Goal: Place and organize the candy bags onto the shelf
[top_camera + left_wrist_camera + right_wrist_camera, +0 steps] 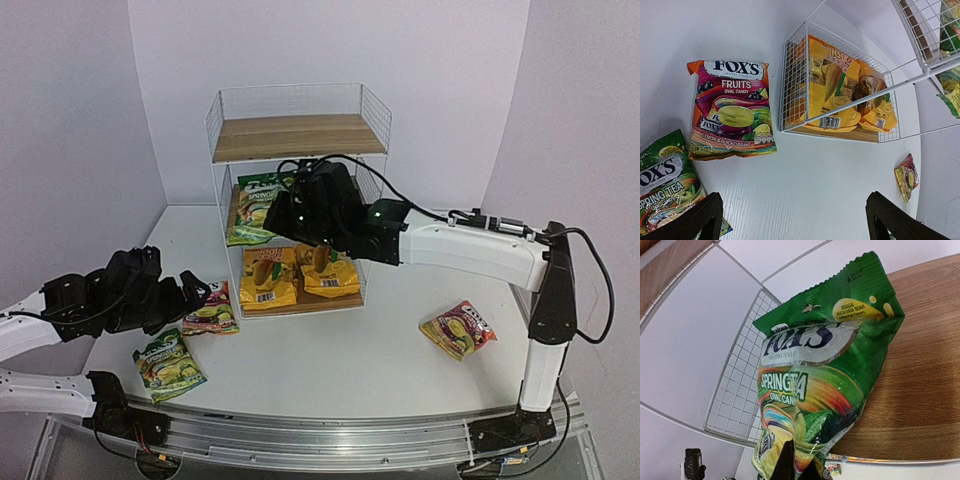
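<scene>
The shelf (300, 137) stands at the back centre. Two yellow-orange bags (268, 278) (331, 272) lie on its bottom board, also in the left wrist view (832, 85). My right gripper (292, 216) reaches into the middle tier and is shut on the lower edge of a green bag (825, 375), which leans on the board (920, 380). My right gripper (800, 466) pinches it. My left gripper (792, 222) is open and empty above the table, near a red/pink bag (732, 112). A second green bag (665, 185) lies at its left. Another red/pink bag (458, 328) lies at the right.
The shelf's white wire mesh side (740, 390) stands just left of the held bag. The top board (298, 135) holds nothing. The right arm's cable (400, 195) loops beside the shelf. White walls close in at the back and both sides.
</scene>
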